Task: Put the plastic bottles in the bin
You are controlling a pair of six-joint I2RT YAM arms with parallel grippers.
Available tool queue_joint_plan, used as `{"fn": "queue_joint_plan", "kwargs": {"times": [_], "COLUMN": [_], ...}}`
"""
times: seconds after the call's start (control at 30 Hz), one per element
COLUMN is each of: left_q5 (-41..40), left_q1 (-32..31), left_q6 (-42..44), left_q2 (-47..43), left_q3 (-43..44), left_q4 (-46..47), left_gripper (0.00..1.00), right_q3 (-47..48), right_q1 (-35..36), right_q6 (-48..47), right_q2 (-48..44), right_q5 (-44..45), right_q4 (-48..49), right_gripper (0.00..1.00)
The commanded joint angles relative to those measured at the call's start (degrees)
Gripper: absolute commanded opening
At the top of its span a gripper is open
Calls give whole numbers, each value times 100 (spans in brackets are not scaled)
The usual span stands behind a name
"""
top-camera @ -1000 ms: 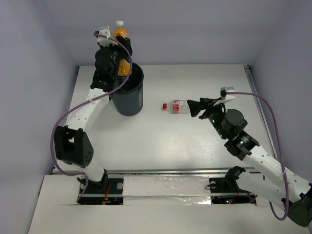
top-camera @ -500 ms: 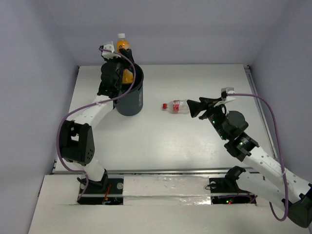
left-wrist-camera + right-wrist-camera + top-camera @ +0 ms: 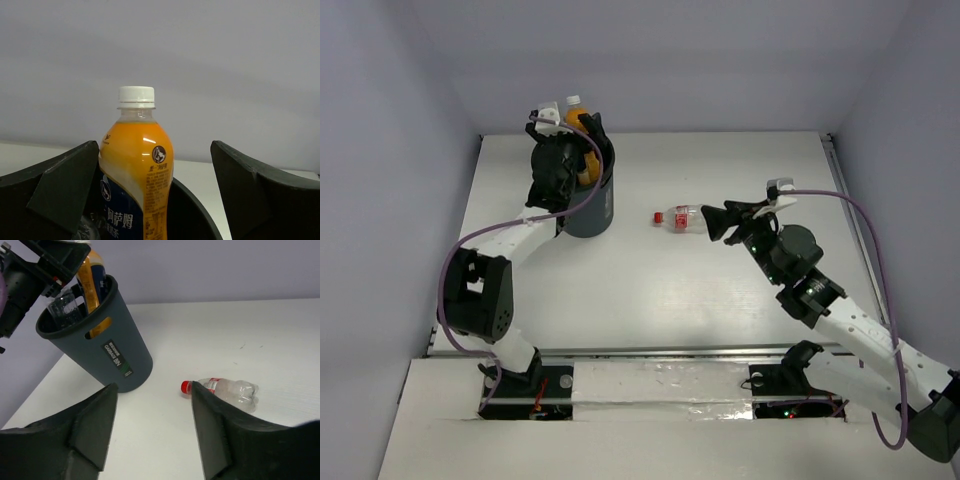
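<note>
The black bin (image 3: 588,205) stands at the table's back left. An orange-filled bottle with a white cap (image 3: 136,165) stands in the bin (image 3: 200,210), its top above the rim. My left gripper (image 3: 582,128) is open on either side of it, the bottle close to the left finger with a wide gap on the right. A clear bottle (image 3: 65,305) also lies inside the bin (image 3: 100,340). A clear red-capped bottle (image 3: 680,218) lies on its side mid-table. My right gripper (image 3: 708,220) hovers open just right of it; the right wrist view shows the red-capped bottle (image 3: 227,390) past the right finger.
The white table (image 3: 650,290) is enclosed by pale walls at the back and both sides. A purple cable loops off each arm. The bin has a handle slot (image 3: 100,326) and a label on its side.
My left gripper has opened and come lower over the bin. The orange bottle has dropped from above the rim down into the bin. The right gripper has barely shifted.
</note>
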Motion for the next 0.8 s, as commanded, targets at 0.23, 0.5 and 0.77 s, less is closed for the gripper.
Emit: {"fn": "queue_joint_plan", "kwargs": {"times": [0.23, 0.5, 0.77], "left_q5": [-20, 129, 972], "left_q1": [-61, -166, -298], "left_q6": [-71, -220, -641], "left_q2": [-1211, -1879, -2265], "left_q3": [163, 575, 1394], "left_q4": [-58, -744, -2744], "left_gripper": [99, 74, 11], "right_q3": [386, 1246, 3012], "right_q1": [-27, -27, -106], "right_q6": [-154, -382, -1357], "right_q2": [840, 2069, 3749], "right_q5": [-329, -1260, -1832], "right_q4": [10, -684, -2572], "right_gripper": [29, 26, 26]}}
